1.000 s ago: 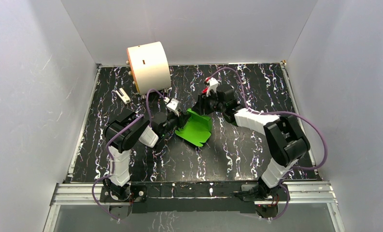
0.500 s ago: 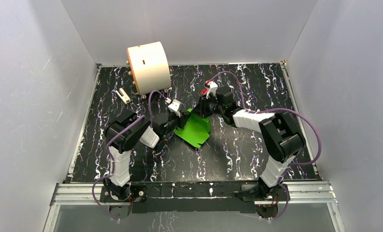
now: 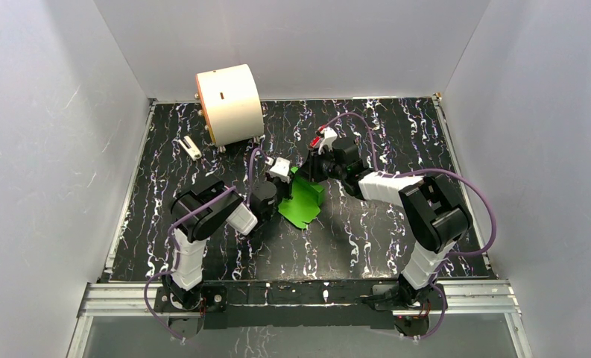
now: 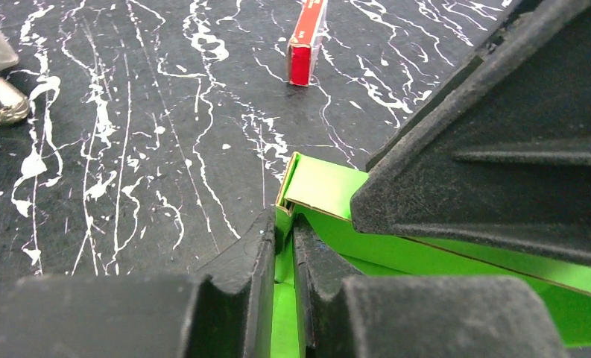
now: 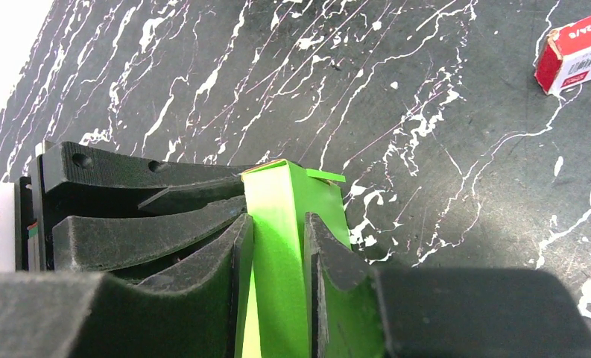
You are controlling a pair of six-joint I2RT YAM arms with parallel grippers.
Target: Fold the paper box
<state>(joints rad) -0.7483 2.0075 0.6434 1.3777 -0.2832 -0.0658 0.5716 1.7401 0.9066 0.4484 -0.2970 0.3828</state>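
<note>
The paper box (image 3: 302, 203) is bright green creased card, tilted up near the middle of the black marbled table. My left gripper (image 3: 286, 181) is shut on its left edge; in the left wrist view a thin green fold (image 4: 286, 224) is pinched between the fingers (image 4: 247, 261). My right gripper (image 3: 305, 173) is shut on the box's upper edge; in the right wrist view a green panel (image 5: 277, 224) stands between the fingers (image 5: 329, 261). The two grippers meet at the same far corner, nearly touching.
A large cream cylinder (image 3: 229, 103) lies at the back left. A small red block (image 3: 315, 140) sits just behind the right gripper, also in the left wrist view (image 4: 305, 46) and right wrist view (image 5: 575, 56). A small white clip (image 3: 191, 148) lies left.
The left arm has moved right toward the right gripper, and the green sheet has folded narrower and more upright. The right gripper has shifted only slightly.
</note>
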